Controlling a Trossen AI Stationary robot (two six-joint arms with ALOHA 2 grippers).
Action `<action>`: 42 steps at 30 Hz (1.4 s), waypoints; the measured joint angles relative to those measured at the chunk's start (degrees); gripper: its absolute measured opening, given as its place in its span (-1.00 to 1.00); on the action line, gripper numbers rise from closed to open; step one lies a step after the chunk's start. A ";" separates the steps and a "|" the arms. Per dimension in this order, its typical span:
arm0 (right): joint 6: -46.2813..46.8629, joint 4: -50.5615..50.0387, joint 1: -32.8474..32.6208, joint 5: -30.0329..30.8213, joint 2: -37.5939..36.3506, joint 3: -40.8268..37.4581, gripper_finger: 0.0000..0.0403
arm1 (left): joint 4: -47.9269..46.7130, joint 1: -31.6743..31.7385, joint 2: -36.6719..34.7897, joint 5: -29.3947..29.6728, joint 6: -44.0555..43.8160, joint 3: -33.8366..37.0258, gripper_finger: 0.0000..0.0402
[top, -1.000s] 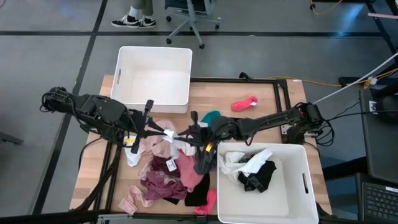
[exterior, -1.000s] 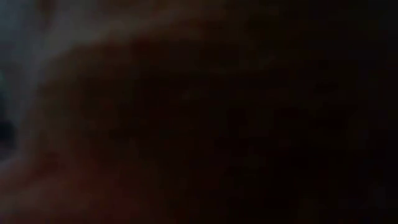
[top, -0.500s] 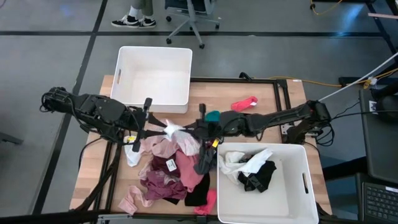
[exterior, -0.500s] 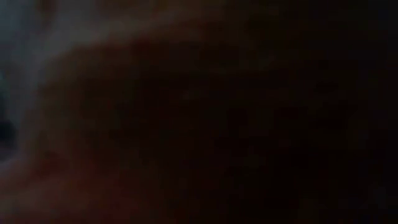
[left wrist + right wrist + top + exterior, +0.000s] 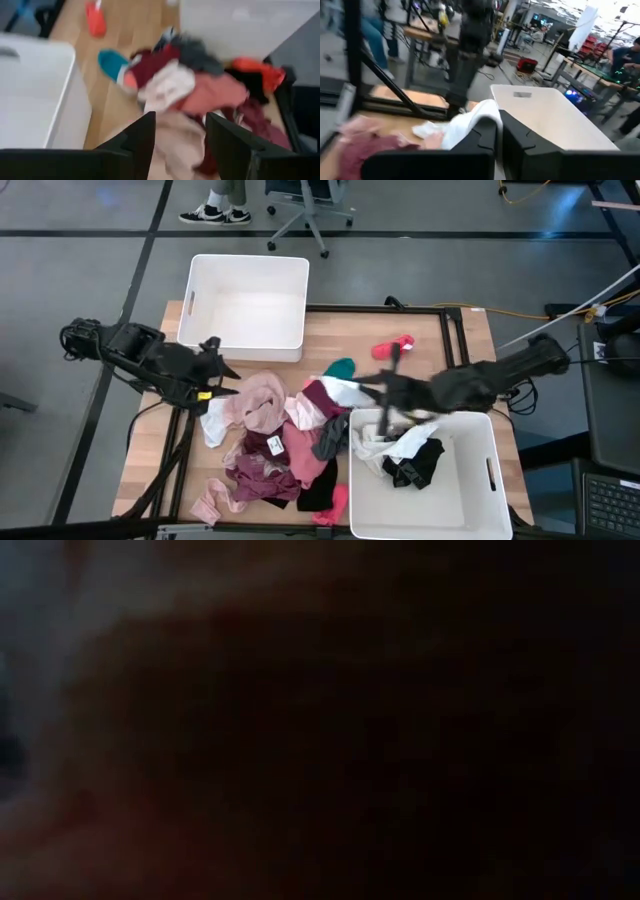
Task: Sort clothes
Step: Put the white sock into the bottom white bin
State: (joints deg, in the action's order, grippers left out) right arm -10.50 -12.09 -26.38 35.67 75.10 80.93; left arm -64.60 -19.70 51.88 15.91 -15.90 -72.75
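Observation:
The clothes (image 5: pixel 275 445) lie heaped on the wooden table's middle and near part: pink, maroon, grey and black pieces. A teal piece (image 5: pixel 340 367) and a red sock (image 5: pixel 393 347) lie farther back. My right gripper (image 5: pixel 368 392) is over the near-right bin's far left corner, shut on a white garment (image 5: pixel 343 390). My left gripper (image 5: pixel 222 370) stands open at the pile's left side, and in the left wrist view its fingers (image 5: pixel 145 137) are bare above pink cloth (image 5: pixel 175 145). My right gripper pinches the white garment (image 5: pixel 470 125) between its two shut fingers. The fingers lie about level and reach in from the table's right side. The cloth bunches at the fingertips and trails off toward the pile; which edge or how many layers I cannot tell.
A white bin (image 5: pixel 245 300) stands at the far left of the table. A second white bin (image 5: pixel 470 480) at the near right holds white and black garments (image 5: pixel 405 450). The low view is dark, covered by cloth. A person's shoes and a chair base show on the floor beyond.
The white garment was stretched between both grippers. My left gripper has opened, let it go and drawn back toward the table's left edge. My right gripper has swept toward the right edge, carrying the white garment off the pile toward the near-right bin.

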 joint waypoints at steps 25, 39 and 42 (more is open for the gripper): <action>78.85 -53.73 -18.20 4.16 -3.17 0.02 -0.92 | -14.51 0.00 0.13 0.19 -15.83 1.20 -0.18; 90.96 -66.49 -15.50 -8.56 12.94 -0.02 -0.63 | -15.17 0.00 2.34 0.18 -17.03 1.25 -0.18; 90.92 -66.92 -15.19 -9.80 13.19 -0.02 -0.36 | -20.51 0.00 3.62 -1.53 -19.89 1.25 -0.18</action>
State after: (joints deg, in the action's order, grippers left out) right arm 80.42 -79.01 -41.57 25.88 88.29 80.90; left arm -85.11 -19.70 55.50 14.38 -35.79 -71.50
